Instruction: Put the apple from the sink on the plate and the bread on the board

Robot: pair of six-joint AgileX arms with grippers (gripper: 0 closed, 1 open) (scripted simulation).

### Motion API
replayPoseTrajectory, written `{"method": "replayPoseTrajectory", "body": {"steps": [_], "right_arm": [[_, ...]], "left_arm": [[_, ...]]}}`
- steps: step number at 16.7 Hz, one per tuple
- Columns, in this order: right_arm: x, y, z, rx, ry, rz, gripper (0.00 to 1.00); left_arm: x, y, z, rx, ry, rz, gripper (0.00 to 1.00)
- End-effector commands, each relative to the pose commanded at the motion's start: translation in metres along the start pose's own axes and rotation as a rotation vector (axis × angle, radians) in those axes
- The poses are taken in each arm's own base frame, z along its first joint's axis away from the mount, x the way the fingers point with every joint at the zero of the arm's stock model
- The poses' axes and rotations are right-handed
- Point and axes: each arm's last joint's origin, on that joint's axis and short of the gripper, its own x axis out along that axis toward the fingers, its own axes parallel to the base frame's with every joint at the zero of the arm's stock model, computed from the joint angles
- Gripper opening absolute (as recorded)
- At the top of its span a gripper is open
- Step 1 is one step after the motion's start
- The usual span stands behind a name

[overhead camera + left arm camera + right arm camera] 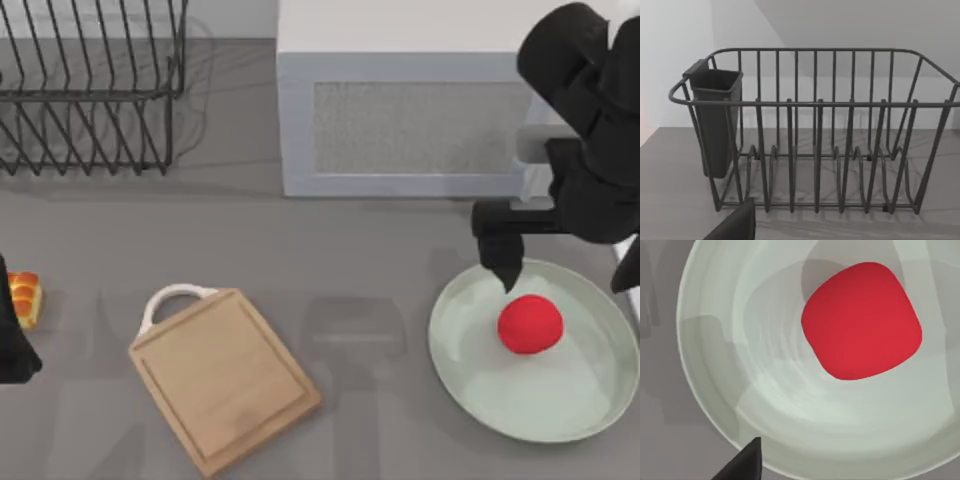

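Note:
The red apple [530, 323] [862, 320] lies on the pale green plate [470, 375] [715, 365] at the table's right. My right gripper [566, 270] hangs just above the plate's far side, open, with its fingers spread wide and the apple free of them. One dark fingertip [742, 462] shows over the plate's rim. The bread [25, 298] sits at the far left edge, partly hidden by my left arm [12, 345]. The wooden board [225, 385] with its white loop handle lies bare, left of centre.
A grey-white microwave [400, 120] stands at the back centre. A black wire dish rack [90, 90] [815, 130] with a dark cutlery cup [715, 120] stands at the back left.

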Motion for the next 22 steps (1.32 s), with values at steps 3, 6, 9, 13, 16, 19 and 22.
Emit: {"method": "replayPoseTrajectory", "body": {"steps": [3, 6, 9, 13, 16, 19, 22], "right_arm": [[-0.003, -0.004, -0.003, 0.0, -0.027, 0.012, 1.0], [-0.013, -0.022, -0.017, -0.001, -0.127, 0.055, 1.0], [-0.024, -0.049, -0.045, -0.002, -0.301, 0.113, 1.0], [-0.03, -0.088, -0.099, -0.004, -0.638, 0.178, 1.0], [-0.016, -0.112, -0.139, -0.006, -0.924, 0.185, 1.0], [0.013, -0.127, -0.167, -0.007, -1.187, 0.15, 1.0], [0.042, -0.136, -0.181, -0.008, -1.4, 0.09, 1.0]], "left_arm": [[0.0, 0.0, 0.0, 0.0, 0.0, 0.0, 1.0], [0.0, 0.0, 0.0, 0.0, 0.0, 0.0, 1.0], [0.0, 0.0, 0.0, 0.0, 0.0, 0.0, 1.0], [0.0, 0.0, 0.0, 0.0, 0.0, 0.0, 1.0], [0.0, 0.0, 0.0, 0.0, 0.0, 0.0, 1.0], [0.0, 0.0, 0.0, 0.0, 0.0, 0.0, 1.0], [0.0, 0.0, 0.0, 0.0, 0.0, 0.0, 1.0]]}}
